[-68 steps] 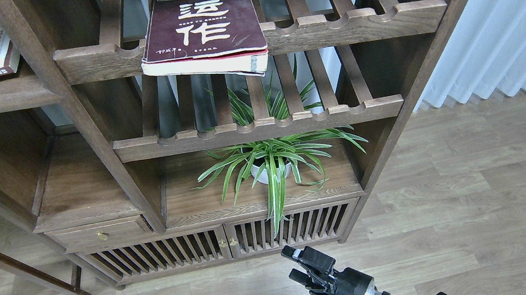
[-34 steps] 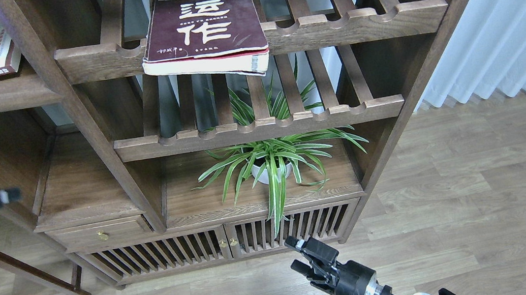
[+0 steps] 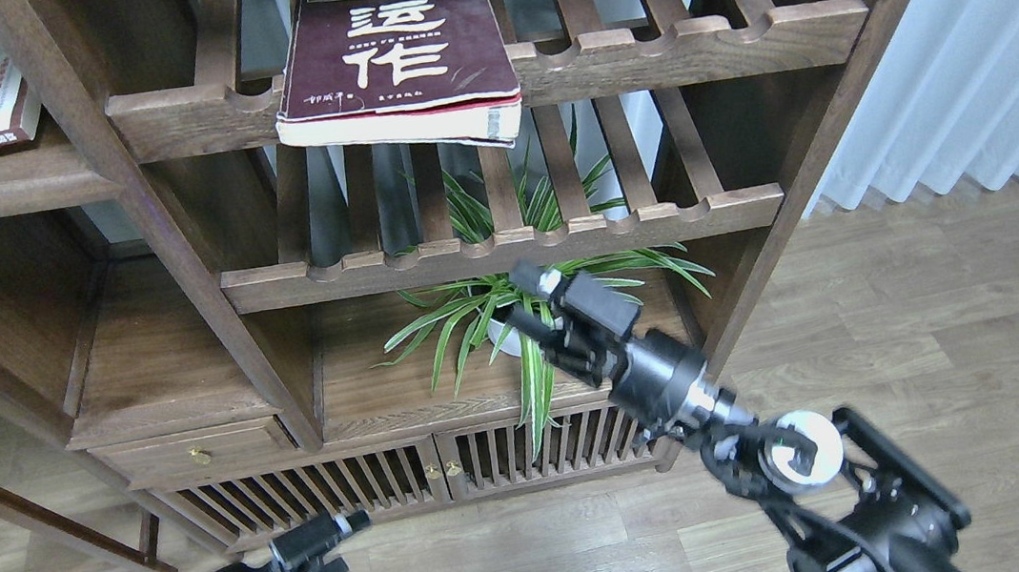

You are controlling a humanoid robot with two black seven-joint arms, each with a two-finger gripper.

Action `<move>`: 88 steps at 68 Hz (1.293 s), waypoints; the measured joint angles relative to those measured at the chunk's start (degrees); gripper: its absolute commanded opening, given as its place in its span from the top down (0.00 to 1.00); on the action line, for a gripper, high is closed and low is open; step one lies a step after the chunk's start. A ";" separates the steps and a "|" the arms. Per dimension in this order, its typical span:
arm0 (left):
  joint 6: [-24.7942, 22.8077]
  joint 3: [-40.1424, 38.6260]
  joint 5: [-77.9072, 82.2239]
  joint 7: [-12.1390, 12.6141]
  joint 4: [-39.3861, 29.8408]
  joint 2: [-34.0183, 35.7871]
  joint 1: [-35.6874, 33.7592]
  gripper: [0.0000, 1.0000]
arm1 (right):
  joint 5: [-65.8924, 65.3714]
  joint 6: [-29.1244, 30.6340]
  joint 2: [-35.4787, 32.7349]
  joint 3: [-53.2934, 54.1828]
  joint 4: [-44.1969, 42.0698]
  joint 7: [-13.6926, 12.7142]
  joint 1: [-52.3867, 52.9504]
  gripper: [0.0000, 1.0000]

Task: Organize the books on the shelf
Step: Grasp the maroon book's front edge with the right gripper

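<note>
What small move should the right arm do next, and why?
Probably raise the right gripper toward the maroon book. The book lies flat on the slatted rack, overhanging its front rail, while the gripper is empty, well below it, in front of the plant.

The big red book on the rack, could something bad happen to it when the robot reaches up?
Maybe. The maroon book overhangs the slatted rack's front rail, so a bump from below could tip it off. The right pincer is right in front of the spider plant and might catch its leaves on the way up. Neither pincer holds anything yet.
</note>
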 measured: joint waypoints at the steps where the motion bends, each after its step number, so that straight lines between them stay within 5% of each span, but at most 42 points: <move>1: 0.00 0.00 0.00 -0.02 0.12 -0.03 0.02 0.01 | -0.06 -0.31 0.00 0.03 0.48 0.21 0.20 0.01; 60: 0.00 0.40 -0.25 -0.17 5.95 -0.65 3.26 0.00 | -10.47 -16.91 0.01 -1.01 7.88 6.17 15.40 0.01; 88: 0.00 0.40 -0.24 -0.26 8.95 -0.65 4.46 0.00 | -12.98 -23.35 0.00 -1.40 8.67 6.46 18.84 0.01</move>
